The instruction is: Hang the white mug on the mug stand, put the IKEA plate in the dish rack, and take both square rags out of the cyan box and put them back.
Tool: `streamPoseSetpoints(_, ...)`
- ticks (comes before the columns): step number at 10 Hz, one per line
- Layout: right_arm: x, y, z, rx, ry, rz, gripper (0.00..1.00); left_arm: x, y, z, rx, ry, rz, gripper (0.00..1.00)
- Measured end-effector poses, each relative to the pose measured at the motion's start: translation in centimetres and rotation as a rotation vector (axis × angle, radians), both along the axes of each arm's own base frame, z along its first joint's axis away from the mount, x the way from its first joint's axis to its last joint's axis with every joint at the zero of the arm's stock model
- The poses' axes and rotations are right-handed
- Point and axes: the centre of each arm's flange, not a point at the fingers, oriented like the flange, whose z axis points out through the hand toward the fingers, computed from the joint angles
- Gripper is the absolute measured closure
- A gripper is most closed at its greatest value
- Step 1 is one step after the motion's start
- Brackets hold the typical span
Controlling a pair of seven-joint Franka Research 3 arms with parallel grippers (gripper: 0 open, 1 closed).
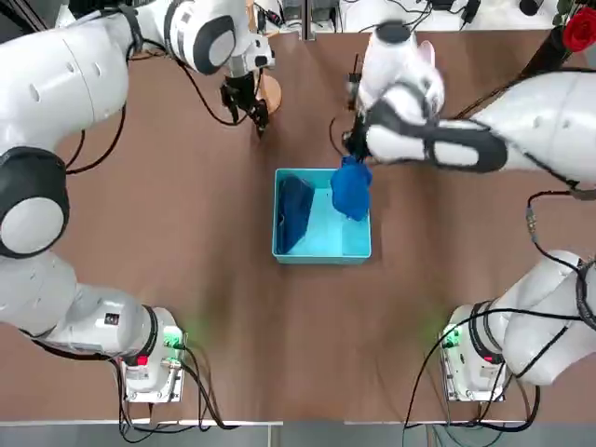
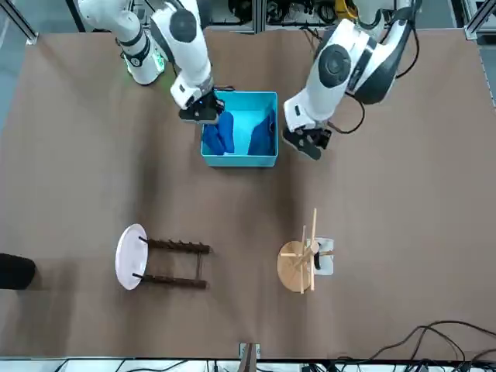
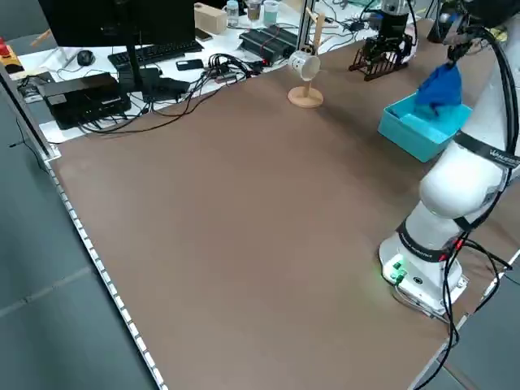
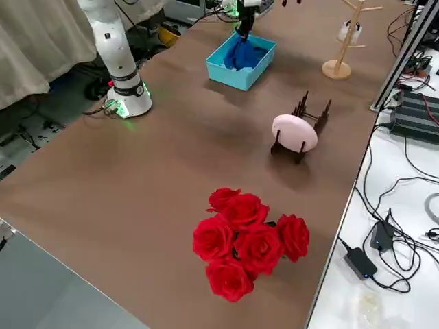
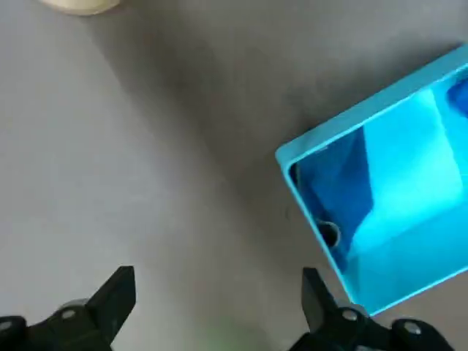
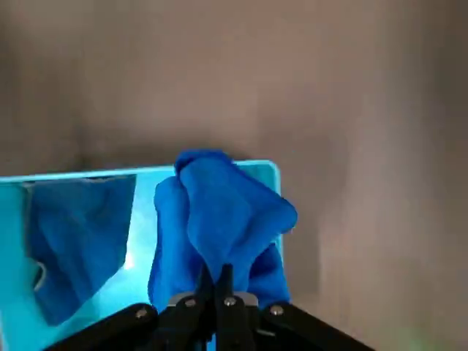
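A: Box (image 1: 321, 247)? Rags?
B: Glossy smooth cyan plastic. Rags (image 6: 219, 219) are soft matt blue cloth.
A: Stand (image 2: 298, 263), rack (image 2: 177, 263)?
B: Light bare wood; dark wood. Plate (image 4: 295, 133) smooth, table (image 1: 186, 279) matt brown.

Brown table (image 2: 403, 194) carrying the cyan box (image 2: 240, 159); beyond it from the robot stand the dish rack (image 2: 177, 263) and mug stand (image 2: 298, 265); red roses (image 4: 250, 241) lie well apart.
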Motion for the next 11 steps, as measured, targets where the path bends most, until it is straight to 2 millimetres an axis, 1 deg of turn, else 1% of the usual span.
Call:
streamPoseSetpoints(1,1.3,-1.6,2.8,0.001,0.004,-0.006,0.97,-0.8,-1.2,-0.5,-0.003,0.008,-0.024,0.00)
streamPoseSetpoints(2,2.2,-3.2,4.9,0.004,0.005,-0.009,0.97,-1.9,-2.9,-1.3,-0.010,0.014,-0.054,0.00)
streamPoseSetpoints(3,3.1,-4.9,6.3,0.007,0.004,-0.010,0.97,-3.4,-5.2,-2.6,-0.022,0.020,-0.074,0.00)
streamPoseSetpoints(4,4.2,-7.3,7.6,0.006,0.007,-0.015,0.97,-5.2,-7.9,-4.4,-0.032,0.020,-0.089,0.00)
streamPoseSetpoints(5,5.5,-10.2,9.0,0.003,0.007,-0.032,0.97,-6.5,-10.1,-6.5,-0.046,0.011,-0.107,0.00)
streamPoseSetpoints(6,6.7,-13.1,9.9,-0.010,0.002,-0.057,0.97,-7.1,-11.6,-8.7,-0.069,0.012,-0.124,0.00)
streamPoseSetpoints(7,7.4,-15.4,10.1,-0.036,0.001,-0.077,0.97,-7.9,-12.9,-11.0,-0.085,0.025,-0.134,0.00)
streamPoseSetpoints(8,7.8,-17.2,9.9,-0.064,0.003,-0.080,0.97,-9.1,-14.1,-13.0,-0.072,0.028,-0.142,0.00)
streamPoseSetpoints(9,8.1,-19.1,9.5,-0.084,0.008,-0.073,0.97,-10.6,-15.3,-14.5,-0.044,0.016,-0.145,0.00)
streamPoseSetpoints(10,8.4,-21.6,9.1,-0.089,0.016,-0.060,0.97,-12.0,-16.5,-15.3,-0.022,0.001,-0.147,0.00)
streamPoseSetpoints(11,8.6,-24.6,8.8,-0.089,0.026,-0.044,0.97,-13.0,-17.4,-15.8,-0.012,-0.002,-0.147,0.00)
